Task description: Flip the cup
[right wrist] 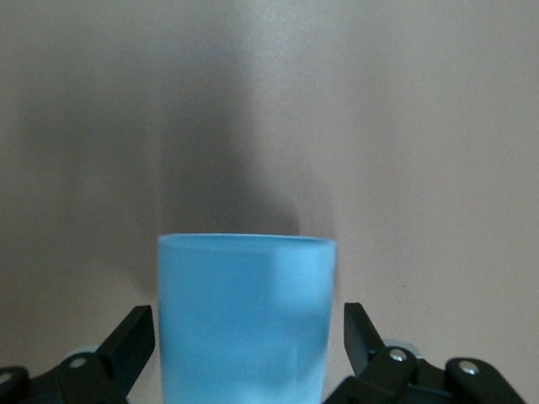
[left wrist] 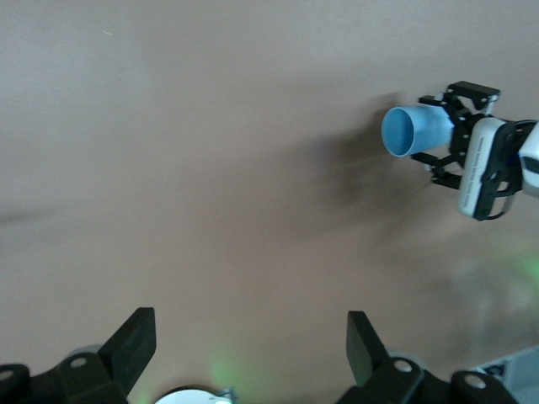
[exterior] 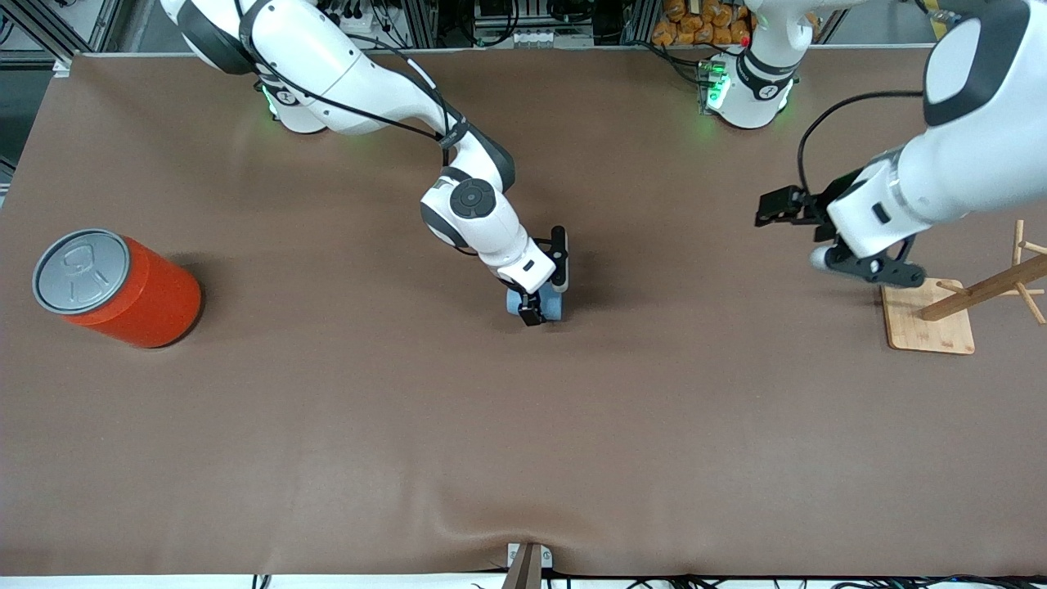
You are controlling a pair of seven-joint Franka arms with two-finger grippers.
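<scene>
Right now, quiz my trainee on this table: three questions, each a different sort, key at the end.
1. Multiple choice: the cup sits between the fingers of: A) the right claw; B) the left claw; C) neither.
2. True or false: the right claw is clamped tight on the cup.
3. Short answer: what stands toward the right arm's end of the table?

Key:
1. A. The left claw waits open near the wooden rack.
2. False. The right wrist view shows a gap between each finger and the cup.
3. The orange can with the grey lid.
</scene>
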